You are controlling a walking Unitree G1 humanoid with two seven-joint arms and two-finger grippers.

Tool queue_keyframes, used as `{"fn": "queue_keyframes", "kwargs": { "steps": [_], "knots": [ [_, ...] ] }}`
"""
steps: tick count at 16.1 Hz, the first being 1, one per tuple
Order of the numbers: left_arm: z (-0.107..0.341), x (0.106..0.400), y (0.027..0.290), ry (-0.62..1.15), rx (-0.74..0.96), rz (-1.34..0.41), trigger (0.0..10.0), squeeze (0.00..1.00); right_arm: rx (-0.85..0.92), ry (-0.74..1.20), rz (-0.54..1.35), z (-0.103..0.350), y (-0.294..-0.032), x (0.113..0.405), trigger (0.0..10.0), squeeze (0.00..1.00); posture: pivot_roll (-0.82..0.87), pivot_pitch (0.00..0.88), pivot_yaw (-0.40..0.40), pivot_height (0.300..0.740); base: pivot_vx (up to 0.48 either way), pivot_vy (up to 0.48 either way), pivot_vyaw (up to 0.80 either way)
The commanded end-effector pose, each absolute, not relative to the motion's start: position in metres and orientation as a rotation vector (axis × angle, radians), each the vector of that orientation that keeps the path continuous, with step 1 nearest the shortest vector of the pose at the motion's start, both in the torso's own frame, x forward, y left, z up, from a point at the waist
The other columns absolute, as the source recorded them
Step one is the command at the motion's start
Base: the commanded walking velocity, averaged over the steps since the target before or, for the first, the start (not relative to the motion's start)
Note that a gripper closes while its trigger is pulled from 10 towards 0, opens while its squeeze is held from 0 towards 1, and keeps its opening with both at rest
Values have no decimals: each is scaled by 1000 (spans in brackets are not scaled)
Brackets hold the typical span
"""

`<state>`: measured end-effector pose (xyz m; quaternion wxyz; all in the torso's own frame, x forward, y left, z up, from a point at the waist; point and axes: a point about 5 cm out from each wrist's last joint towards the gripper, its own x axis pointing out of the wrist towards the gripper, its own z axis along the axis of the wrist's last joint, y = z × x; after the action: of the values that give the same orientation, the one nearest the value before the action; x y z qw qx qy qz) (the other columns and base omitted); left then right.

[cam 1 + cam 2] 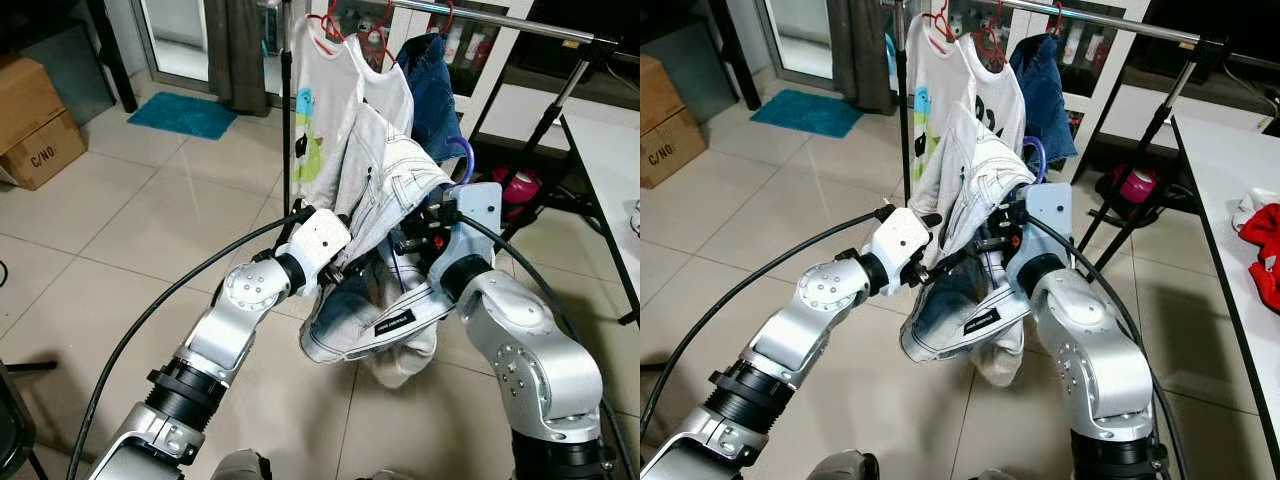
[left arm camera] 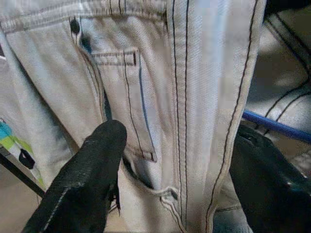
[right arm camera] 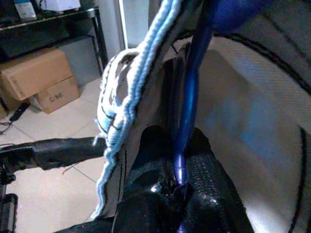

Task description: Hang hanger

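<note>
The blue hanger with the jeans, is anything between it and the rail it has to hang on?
Nothing solid. The blue hanger, held in the right end effector, sits below the rail, with the dark denim garment hanging just above and behind it.

Blue hanger [image 3: 187, 111], pale denim jeans [image 1: 385, 190]

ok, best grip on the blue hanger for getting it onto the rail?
Probably the hanger's bare neck just under the hook, from the robot's side, where the right gripper holds it. The jeans cover the rest, and this leaves the hook free for the rail.
</note>
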<state>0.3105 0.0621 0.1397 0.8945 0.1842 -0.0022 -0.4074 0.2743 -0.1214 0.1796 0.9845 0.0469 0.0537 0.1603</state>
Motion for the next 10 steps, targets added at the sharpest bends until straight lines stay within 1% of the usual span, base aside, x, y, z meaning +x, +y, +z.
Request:
{"fn": "queue_keyframes", "kwargs": {
  "steps": [1, 10],
  "knots": [
    [145, 313, 60, -27, 382, -842, 0, 0, 104, 24, 331, 198, -121, 275, 10000, 0, 32, 43, -42, 740, 0, 0, 0],
    [148, 311, 61, -36, 345, -844, 0, 0, 119, 37, 339, 196, -119, 273, 10000, 0, 32, 62, -54, 740, 0, 0, 0]
  ]
}}
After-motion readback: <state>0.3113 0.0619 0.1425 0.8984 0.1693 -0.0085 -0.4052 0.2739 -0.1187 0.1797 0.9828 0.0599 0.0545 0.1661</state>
